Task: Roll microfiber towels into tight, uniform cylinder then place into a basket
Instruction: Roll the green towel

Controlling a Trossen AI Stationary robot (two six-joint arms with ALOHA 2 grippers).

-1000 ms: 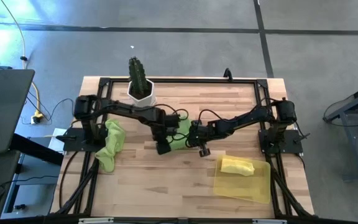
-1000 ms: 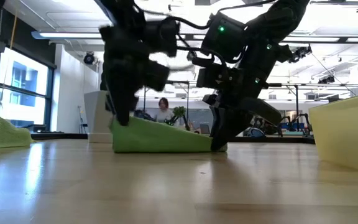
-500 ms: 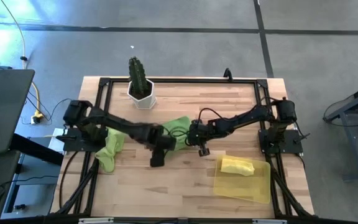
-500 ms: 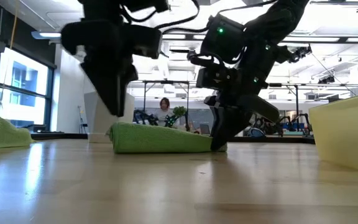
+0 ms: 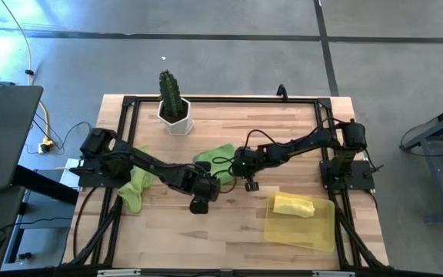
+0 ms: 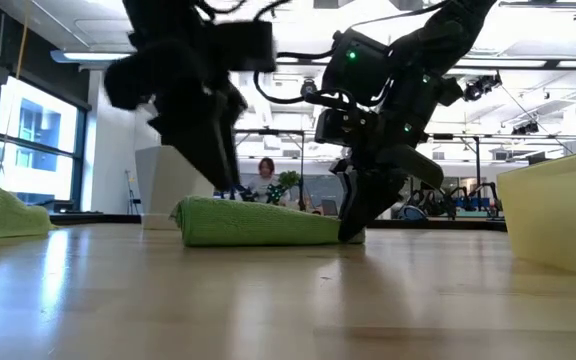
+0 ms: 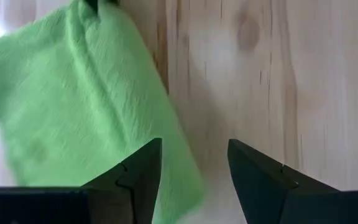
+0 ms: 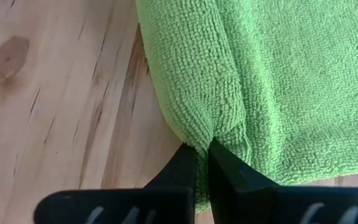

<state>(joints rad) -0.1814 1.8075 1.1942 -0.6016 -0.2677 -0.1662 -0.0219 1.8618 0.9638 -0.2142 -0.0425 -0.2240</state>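
At the centre of the high view your flattened green towel lies on the table. Your right gripper has its fingers pressed together on that towel's edge, pinching a fold. Your left gripper hangs just off the towel's lower-left edge, fingers apart, gripping nothing. At lower right, the yellow towel sits in the basket.

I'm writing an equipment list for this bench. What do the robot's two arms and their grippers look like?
Both arms are black, jointed link chains on black frames at the table's sides, with thin black cables looping along them. The left gripper has two dark, wedge-shaped fingers with stepped inner faces. The right gripper has matching dark, tapered fingers. In the low view a small green light glows on one wrist housing.
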